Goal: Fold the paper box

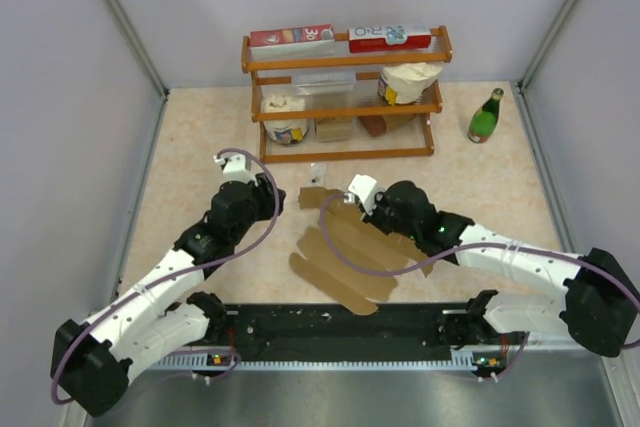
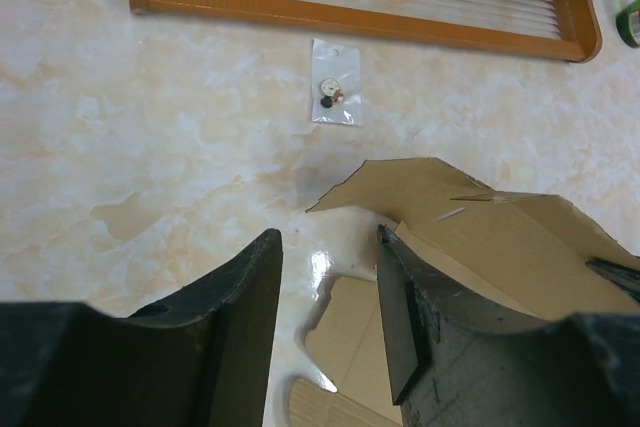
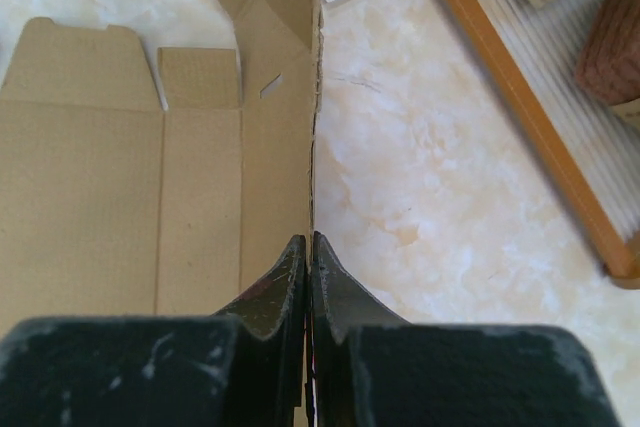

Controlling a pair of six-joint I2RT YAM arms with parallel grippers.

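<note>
Paper box (image 1: 345, 257), unfolded, is being pinched along one edge by the closed right gripper (image 3: 310, 247), near the middle of the worktop (image 1: 200, 167), toward its near edge. The left gripper (image 2: 328, 242) is being held with jaws apart, gripping nothing, well above the bare worktop to the left of the box's far-left corner.

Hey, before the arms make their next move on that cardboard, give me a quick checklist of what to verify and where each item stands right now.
1. Right gripper shut on the cardboard edge: ok.
2. Left gripper open and empty: ok.
3. Small bag lying apart from the cardboard: ok.
4. Rack out of both arms' way: ok.
5. Panels folded into a box: not ok, mostly flat.
6. Pinch firm enough to lift: cannot tell.
</note>
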